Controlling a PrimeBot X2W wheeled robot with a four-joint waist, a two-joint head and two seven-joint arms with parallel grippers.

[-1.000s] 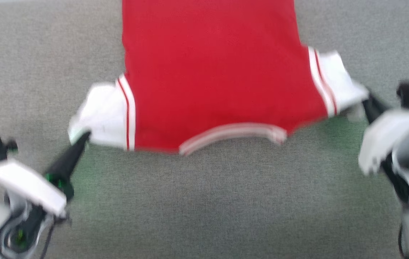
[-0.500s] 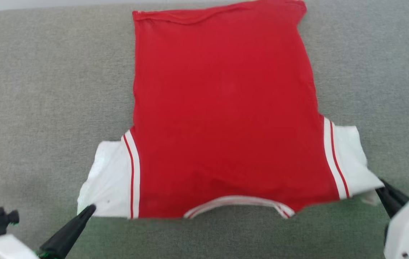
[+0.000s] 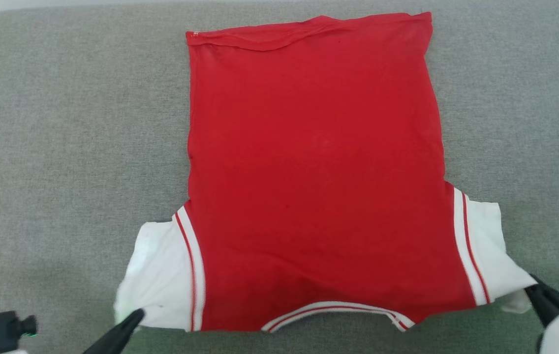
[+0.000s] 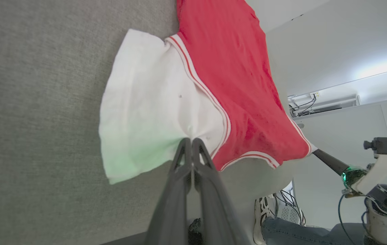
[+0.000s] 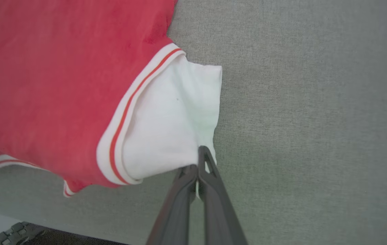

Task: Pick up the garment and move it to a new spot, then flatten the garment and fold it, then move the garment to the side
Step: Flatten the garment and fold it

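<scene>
1. The shirt (image 3: 314,172) is laid nearly flat on the grey counter (image 3: 63,147), collar (image 3: 333,312) toward the robot.
2. The left pincer (image 3: 134,314) is clamped on one white sleeve (image 3: 159,275), the right pincer (image 3: 530,290) on the other.
3. Flattening is judged nearly done; folding and moving aside are left.

No text, label or number is readable on the garment (image 3: 314,172).
</scene>
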